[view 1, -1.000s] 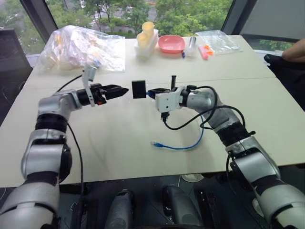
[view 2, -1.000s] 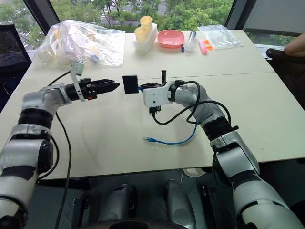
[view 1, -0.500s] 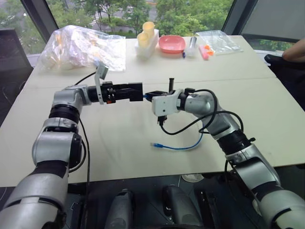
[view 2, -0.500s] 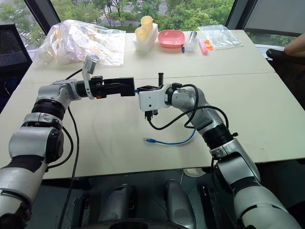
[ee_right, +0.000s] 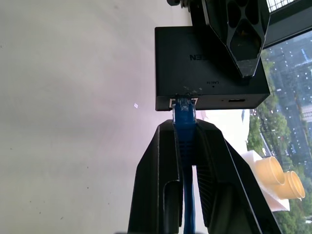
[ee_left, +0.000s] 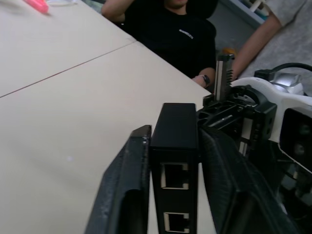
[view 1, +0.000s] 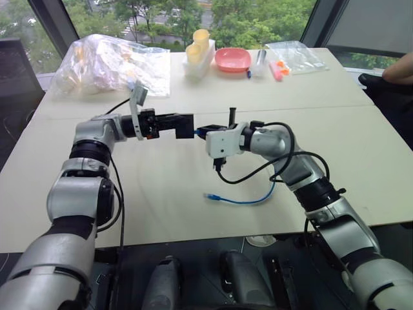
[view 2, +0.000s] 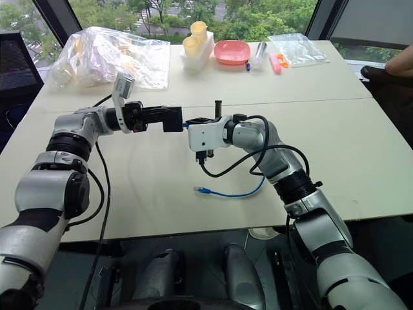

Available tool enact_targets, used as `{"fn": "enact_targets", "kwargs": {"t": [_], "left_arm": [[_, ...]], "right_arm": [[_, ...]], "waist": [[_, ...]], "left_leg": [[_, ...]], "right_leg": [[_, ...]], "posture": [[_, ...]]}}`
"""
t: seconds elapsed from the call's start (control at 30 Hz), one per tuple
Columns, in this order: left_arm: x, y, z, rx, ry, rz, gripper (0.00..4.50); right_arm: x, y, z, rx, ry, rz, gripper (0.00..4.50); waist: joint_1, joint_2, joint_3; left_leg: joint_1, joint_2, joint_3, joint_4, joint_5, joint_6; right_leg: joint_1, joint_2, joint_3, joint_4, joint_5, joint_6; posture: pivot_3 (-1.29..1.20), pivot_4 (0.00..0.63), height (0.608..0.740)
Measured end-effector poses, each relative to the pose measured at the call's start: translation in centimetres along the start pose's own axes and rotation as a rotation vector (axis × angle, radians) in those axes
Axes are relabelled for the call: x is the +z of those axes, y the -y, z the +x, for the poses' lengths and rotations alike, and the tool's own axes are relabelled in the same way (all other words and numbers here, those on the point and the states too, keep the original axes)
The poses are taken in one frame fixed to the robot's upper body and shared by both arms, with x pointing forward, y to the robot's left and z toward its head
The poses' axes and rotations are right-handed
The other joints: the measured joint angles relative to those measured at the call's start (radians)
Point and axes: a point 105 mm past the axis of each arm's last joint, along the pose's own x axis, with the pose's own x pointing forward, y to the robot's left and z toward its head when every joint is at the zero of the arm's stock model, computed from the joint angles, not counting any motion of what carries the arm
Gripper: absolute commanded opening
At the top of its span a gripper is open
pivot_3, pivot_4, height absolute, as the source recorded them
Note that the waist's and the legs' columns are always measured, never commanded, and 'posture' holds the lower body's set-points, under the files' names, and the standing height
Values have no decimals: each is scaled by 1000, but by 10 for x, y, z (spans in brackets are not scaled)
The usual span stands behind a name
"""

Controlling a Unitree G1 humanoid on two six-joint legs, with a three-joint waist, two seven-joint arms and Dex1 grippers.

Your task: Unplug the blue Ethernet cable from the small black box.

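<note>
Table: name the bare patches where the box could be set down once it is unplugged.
Bare table lies under the left pincer, left of the blue Ethernet cable's loose end, and again on the right side. The far edge is crowded: plastic bags, pink bowl, cups.

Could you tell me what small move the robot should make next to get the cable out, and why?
Probably draw the right claw straight back from the small black box. It is shut on the blue Ethernet cable just behind the plug, which sits in the port, and the left claw clamps the box between its fingers, so both ends look braced.
</note>
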Motion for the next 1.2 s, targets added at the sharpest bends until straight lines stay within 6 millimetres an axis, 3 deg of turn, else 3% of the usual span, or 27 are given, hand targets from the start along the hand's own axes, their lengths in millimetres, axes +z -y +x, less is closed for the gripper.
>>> {"fn": "enact_targets", "kwargs": {"t": [0.1,0.13,0.17,0.3,0.37,0.4,0.5,0.57,0.63,0.77,0.93,1.2], "left_arm": [[0,0,0,2,0,1,528],[0,0,0,5,-2,1,528],[0,-2,-1,18,-6,2,528],[-1,-4,-1,40,-10,2,528],[-1,-4,-2,41,-7,1,528],[-2,-4,-3,38,-8,-6,528],[-4,0,-8,7,-6,-31,528],[0,6,-8,-35,4,-42,528],[8,11,-7,-71,43,-46,528],[26,20,-10,-122,160,-90,528],[43,36,-8,-194,231,-72,528],[31,50,-5,-236,232,-121,528]], "right_arm": [[1,0,0,0,0,1,0],[1,0,0,-1,-2,6,949],[3,0,0,0,5,16,1266],[10,-3,-4,6,22,65,3295],[4,-9,-10,-9,5,172,4182],[-1,-14,-16,-36,3,312,4401],[1,-23,-25,-108,72,690,4401],[14,-21,-31,-157,200,1036,4401],[37,-15,-38,-124,358,1276,4401],[61,-5,-45,-122,611,1636,4401],[55,-2,-42,-170,626,1797,4401],[44,6,-34,-244,601,1833,4401]], "waist": [[0,0,0],[1,0,0],[1,0,0],[1,0,0],[3,0,0],[6,0,0],[7,0,0],[4,0,0],[2,0,0],[3,0,0],[5,0,0],[1,0,0]], "left_leg": [[0,0,0,0,0,0],[0,0,0,0,0,0],[0,0,0,0,0,0],[0,0,0,0,0,0],[0,0,0,0,0,0],[0,0,0,0,0,0],[0,0,-1,0,0,0],[0,1,-2,0,0,0],[0,1,-2,0,0,0],[1,2,-3,0,0,0],[1,1,-2,1,0,0],[0,1,-2,0,0,0]], "right_leg": [[0,0,0,0,0,0],[0,0,0,0,0,0],[0,0,0,0,0,0],[0,0,0,0,0,0],[0,0,0,0,0,0],[0,0,0,0,0,0],[0,0,0,0,0,0],[0,0,-1,1,0,0],[0,0,-1,1,0,-1],[1,1,-2,2,1,-1],[1,-1,-1,0,1,-1],[1,0,-1,0,1,-1]], "posture": [[0,150,740],[0,150,740],[0,150,740],[0,150,740],[0,150,740],[0,150,740],[0,150,740],[0,150,740],[0,150,740],[0,150,740],[0,150,740],[0,150,740]]}}
